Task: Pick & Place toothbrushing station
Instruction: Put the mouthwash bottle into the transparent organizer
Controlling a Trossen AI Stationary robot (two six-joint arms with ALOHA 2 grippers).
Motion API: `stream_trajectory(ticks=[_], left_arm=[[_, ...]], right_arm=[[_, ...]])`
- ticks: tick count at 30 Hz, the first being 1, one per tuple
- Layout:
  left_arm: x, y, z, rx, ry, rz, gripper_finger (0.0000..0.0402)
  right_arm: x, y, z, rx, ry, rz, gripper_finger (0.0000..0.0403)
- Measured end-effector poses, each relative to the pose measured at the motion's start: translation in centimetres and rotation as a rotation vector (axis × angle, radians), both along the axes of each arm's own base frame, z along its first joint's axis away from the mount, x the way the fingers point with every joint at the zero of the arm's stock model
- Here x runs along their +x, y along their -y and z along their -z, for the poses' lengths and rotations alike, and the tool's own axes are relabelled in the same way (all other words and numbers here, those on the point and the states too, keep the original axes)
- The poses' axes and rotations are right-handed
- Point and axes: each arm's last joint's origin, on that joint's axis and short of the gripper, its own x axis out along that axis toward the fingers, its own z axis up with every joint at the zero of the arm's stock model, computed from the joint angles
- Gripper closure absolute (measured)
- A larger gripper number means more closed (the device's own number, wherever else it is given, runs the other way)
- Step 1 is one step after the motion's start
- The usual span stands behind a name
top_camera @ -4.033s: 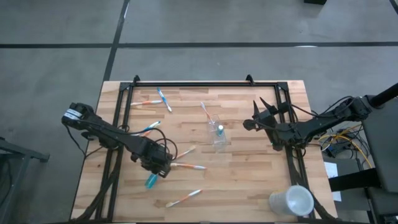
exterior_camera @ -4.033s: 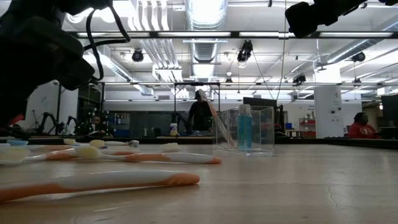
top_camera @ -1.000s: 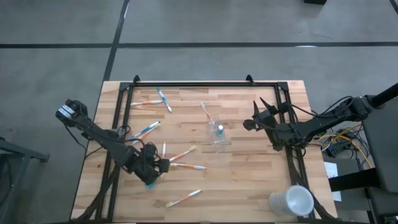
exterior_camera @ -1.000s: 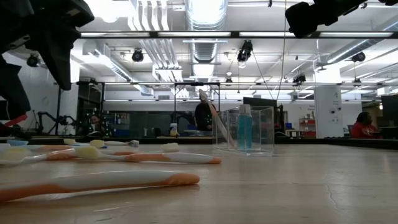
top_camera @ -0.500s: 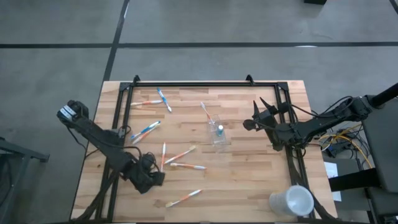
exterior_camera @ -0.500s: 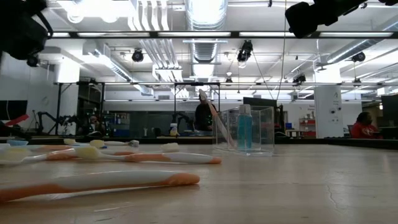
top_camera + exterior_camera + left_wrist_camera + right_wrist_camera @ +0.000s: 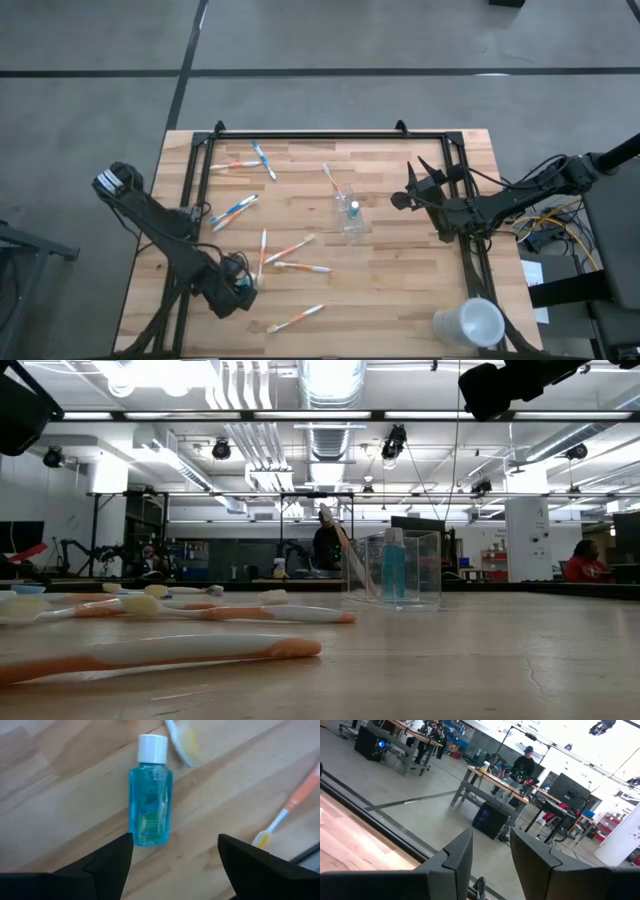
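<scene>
On the wooden tabletop (image 7: 400,285), the left gripper (image 7: 172,851) hangs with jaws wide open over a small blue bottle (image 7: 149,795) lying flat near the front-left corner. The right gripper (image 7: 400,199), jaws partly open and empty, waits by the right edge. A clear cup (image 7: 349,214) stands mid-table, toothbrushes (image 7: 287,248) scattered leftward.

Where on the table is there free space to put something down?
Bare wood lies between the clear cup and the white cup, and along the far edge right of the cup. The left half is crowded: toothbrushes lie scattered there, and the left gripper hovers over the blue bottle.
</scene>
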Motion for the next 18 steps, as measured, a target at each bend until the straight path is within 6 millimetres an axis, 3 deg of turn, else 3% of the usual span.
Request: stream_trajectory(ticks=[18], left_arm=[[-0.1, 0.3, 2.3, 0.038, -0.052, 0.005, 0.0106]], right_arm=[[0.0, 0.0, 0.0, 0.0, 0.0, 0.0, 0.0278]])
